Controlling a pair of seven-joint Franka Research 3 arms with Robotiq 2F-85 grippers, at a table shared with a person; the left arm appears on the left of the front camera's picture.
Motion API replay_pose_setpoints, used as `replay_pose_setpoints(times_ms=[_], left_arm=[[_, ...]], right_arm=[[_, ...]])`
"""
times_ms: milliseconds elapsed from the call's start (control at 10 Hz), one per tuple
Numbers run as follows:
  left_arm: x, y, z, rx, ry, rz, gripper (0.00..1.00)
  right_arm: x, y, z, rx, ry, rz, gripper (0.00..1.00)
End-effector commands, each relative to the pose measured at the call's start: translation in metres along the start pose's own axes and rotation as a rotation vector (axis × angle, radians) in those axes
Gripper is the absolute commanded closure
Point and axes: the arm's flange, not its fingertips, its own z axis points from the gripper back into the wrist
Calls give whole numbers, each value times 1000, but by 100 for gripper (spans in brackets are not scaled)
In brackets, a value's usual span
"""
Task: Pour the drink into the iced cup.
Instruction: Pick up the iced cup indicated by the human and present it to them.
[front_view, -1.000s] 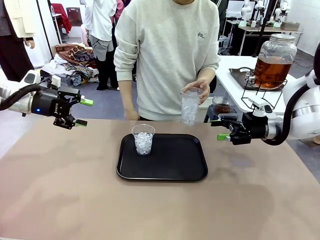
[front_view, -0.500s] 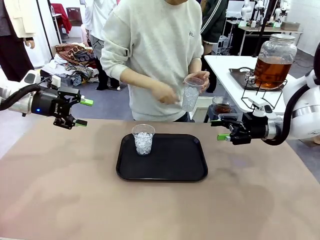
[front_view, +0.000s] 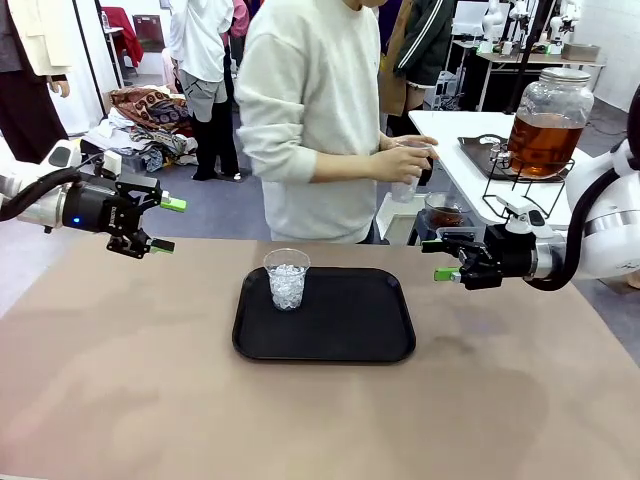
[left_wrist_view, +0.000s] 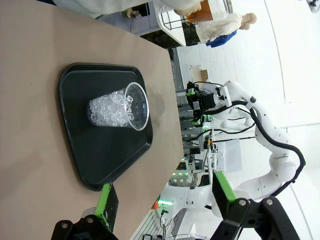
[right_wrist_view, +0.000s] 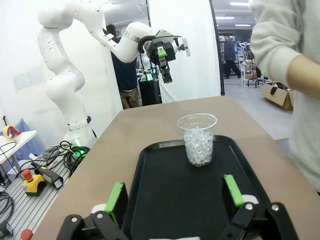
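An iced cup (front_view: 287, 279), clear plastic and full of ice cubes, stands upright on the left part of a black tray (front_view: 340, 325). The drink (front_view: 543, 140) is amber liquid in a big glass dispenser jar on the white side table at the far right. A person turned toward that jar holds a second clear cup (front_view: 406, 186) in both hands. My left gripper (front_view: 160, 225) hovers open, left of the tray. Right of the tray my right gripper (front_view: 440, 260) hovers open too. The left wrist view has the iced cup (left_wrist_view: 120, 106) ahead of open fingers (left_wrist_view: 106, 200). The right wrist view also looks at it (right_wrist_view: 198, 139).
The jar sits on a black wire stand (front_view: 525, 190) with a small cup (front_view: 443, 212) below and left of its tap. Bare brown tabletop (front_view: 300, 420) surrounds the tray. Other people stand behind the table.
The person has turned to the picture's right and carried the second iced cup from above the tray's far edge toward the jar. Both arms and the cup on the tray stay still.
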Motion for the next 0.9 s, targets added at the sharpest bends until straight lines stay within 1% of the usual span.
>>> replay_pose_setpoints(times_ms=[0,800], left_arm=[[0,0,0,-1,-1,-2,0],[0,0,0,-1,-1,-2,0]], right_arm=[[3,-3,-2,-5,1,-1,0],[3,-3,-2,-5,1,-1,0]])
